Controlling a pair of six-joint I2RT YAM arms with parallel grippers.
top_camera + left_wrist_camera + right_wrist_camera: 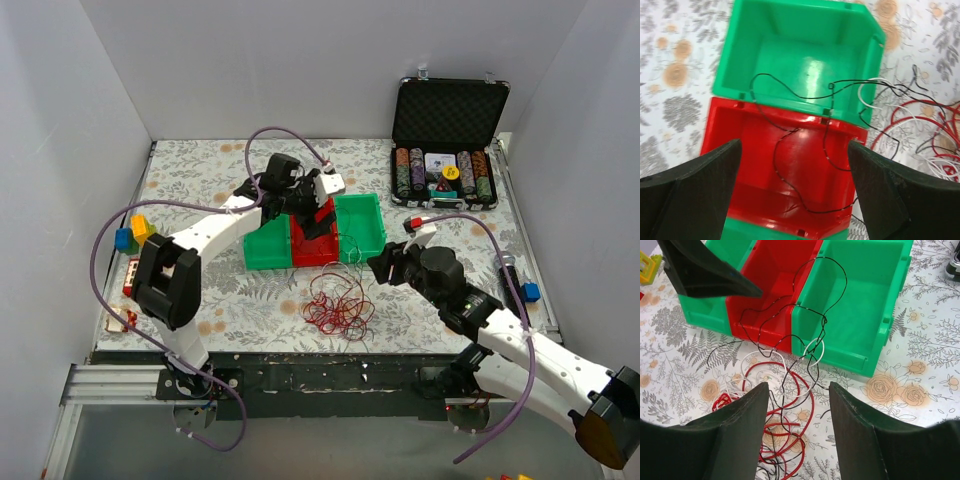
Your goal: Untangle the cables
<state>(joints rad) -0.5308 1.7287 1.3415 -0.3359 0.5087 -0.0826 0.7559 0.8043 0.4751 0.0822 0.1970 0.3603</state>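
The cables (338,305) lie as a loose red, dark and whitish tangle on the floral table, in front of three joined bins. A black strand (826,145) runs from the tangle up over the front walls into the red bin (745,165) and the green bin (800,55). My left gripper (795,192) is open and empty, hovering over the red bin (315,245). My right gripper (797,427) is open and empty well above the table, pointing toward the tangle. The black strand (816,259) arches over the bins ahead of it. In the top view the right gripper (385,265) is right of the tangle.
A second green bin (268,248) adjoins the red one on the left. An open black case of poker chips (445,130) stands at the back right. Coloured blocks (135,235) lie at the left edge, a blue item (530,292) at the right edge.
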